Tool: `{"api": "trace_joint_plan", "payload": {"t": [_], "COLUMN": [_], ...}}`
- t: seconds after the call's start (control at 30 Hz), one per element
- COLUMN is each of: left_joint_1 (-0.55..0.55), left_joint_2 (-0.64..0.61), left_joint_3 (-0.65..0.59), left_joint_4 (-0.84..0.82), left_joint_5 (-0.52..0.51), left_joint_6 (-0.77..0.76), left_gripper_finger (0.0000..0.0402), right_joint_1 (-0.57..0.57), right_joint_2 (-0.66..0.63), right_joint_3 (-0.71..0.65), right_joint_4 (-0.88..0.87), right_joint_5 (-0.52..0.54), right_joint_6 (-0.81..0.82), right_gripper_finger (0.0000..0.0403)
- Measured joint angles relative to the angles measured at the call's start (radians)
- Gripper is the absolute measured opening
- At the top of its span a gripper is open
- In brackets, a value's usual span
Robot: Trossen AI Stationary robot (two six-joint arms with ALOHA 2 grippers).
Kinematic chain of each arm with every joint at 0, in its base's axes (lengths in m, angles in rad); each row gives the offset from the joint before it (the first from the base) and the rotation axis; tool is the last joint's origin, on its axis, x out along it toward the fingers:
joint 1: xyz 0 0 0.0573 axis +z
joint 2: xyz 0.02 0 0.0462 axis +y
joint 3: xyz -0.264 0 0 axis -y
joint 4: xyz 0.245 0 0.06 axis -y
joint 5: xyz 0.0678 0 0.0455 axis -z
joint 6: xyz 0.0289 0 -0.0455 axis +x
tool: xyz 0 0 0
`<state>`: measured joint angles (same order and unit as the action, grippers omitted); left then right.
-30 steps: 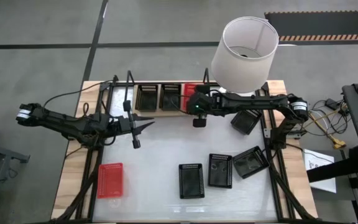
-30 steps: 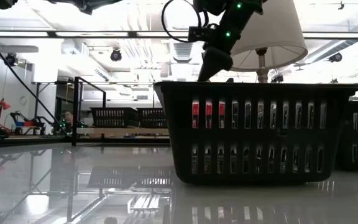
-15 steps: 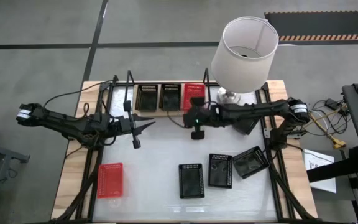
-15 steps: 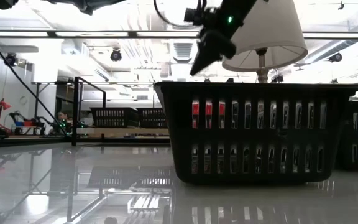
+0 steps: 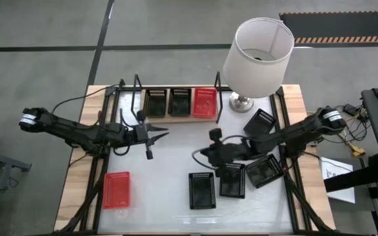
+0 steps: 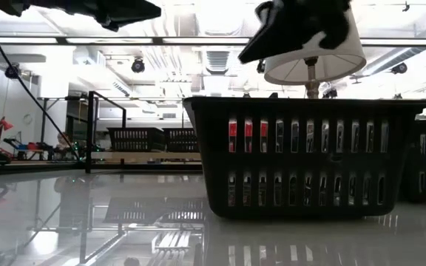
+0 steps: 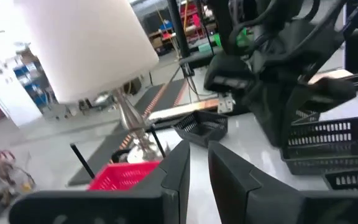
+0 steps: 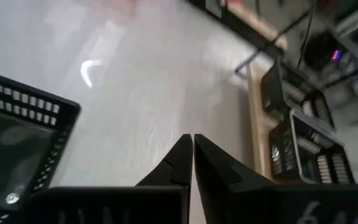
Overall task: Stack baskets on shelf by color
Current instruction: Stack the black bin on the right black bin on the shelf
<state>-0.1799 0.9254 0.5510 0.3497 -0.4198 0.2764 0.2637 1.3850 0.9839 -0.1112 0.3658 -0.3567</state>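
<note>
The shelf (image 5: 176,117) at the table's far side carries two black baskets (image 5: 155,102) (image 5: 179,102) and a red basket (image 5: 205,103) side by side. Another red basket (image 5: 116,189) rests on the table near left. Several black baskets (image 5: 202,190) (image 5: 232,180) (image 5: 263,170) (image 5: 260,123) stand right of centre. My right gripper (image 5: 201,156) (image 8: 193,140) hovers shut and empty over the white top, just behind the near black baskets. My left gripper (image 5: 161,136) (image 7: 197,165) hangs near the shelf's left part, its fingers a narrow gap apart, holding nothing.
A lamp with a white shade (image 5: 258,49) stands at the far right corner, its base (image 5: 241,102) beside the shelf. In the low view one black basket (image 6: 302,155) fills the foreground. Bare white top lies between the shelf and the near baskets.
My right gripper has swung away from the red basket on the shelf, toward the table's near edge, tipping downward, and now hangs by the black baskets. The red basket stays on the shelf. My left gripper has eased slightly toward the table's middle.
</note>
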Motion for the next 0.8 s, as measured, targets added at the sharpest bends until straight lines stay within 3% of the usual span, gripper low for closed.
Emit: {"api": "trace_joint_plan", "payload": {"t": [0.3,0.57,0.8], "left_joint_1": [-0.004,-0.087,-0.175], "left_joint_2": [0.137,0.319,0.51], "left_joint_3": [0.0,0.095,0.305], "left_joint_4": [0.028,0.021,-0.169], "left_joint_5": [0.006,0.056,0.072], "left_joint_6": [-0.279,-0.434,-0.507], "left_gripper_finger": [0.0042,0.0042,0.0042], "right_joint_1": [0.016,0.015,0.015], "right_joint_2": [-0.172,-0.278,-0.334], "right_joint_3": [-0.24,-0.284,-0.285], "right_joint_4": [0.292,0.28,0.203], "right_joint_5": [0.001,0.001,0.001], "right_joint_6": [-0.11,-0.151,-0.15], "right_gripper_finger": [0.0009,0.0009,0.0009]}}
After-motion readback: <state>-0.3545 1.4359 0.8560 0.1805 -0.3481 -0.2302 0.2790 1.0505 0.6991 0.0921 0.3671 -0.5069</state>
